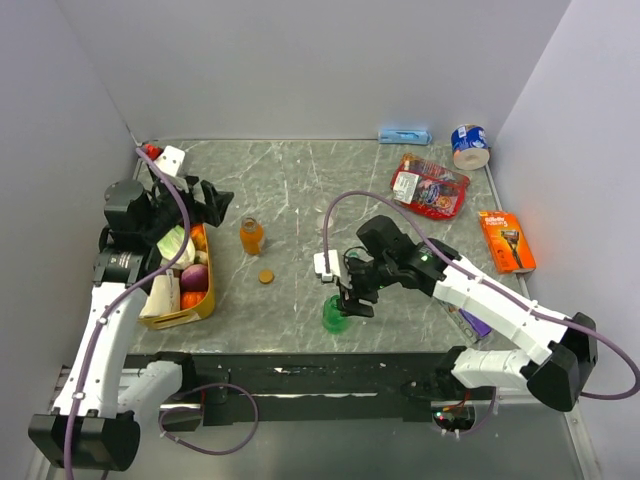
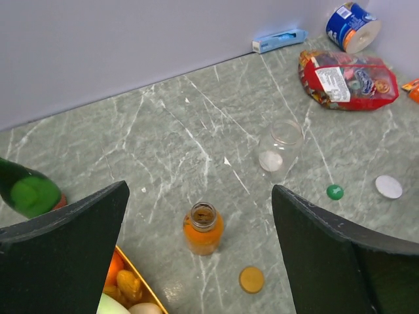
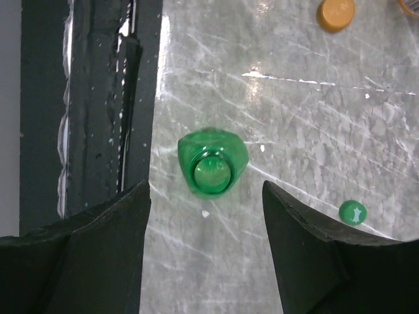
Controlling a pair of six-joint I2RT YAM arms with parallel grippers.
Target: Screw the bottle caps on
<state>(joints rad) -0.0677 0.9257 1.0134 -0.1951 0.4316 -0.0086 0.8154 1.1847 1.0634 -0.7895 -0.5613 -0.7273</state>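
A: At the near edge, right gripper (image 3: 206, 216) hovers over green bottle (image 3: 213, 169), jaws wide, nothing held. Bottle is upright, uncapped.
B: Step?
A: Likely pre-grasp on the bottle. Next needs green cap (image 3: 352, 212), loose just beside it.
B: Left?
A: Left gripper (image 2: 200, 193) wide open, empty, above orange bottle (image 2: 203, 229); orange cap (image 2: 251, 279) near. Basket (image 1: 203, 303) off to the side, no obstruction.

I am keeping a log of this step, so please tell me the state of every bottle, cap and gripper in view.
orange bottle: upright, uncapped
green bottle: upright, uncapped
clear bottle: upright, uncapped
orange cap: loose on the table
green cap: loose on the table
clear cap: loose on the table
left gripper: open, empty
right gripper: open, empty, above the green bottle
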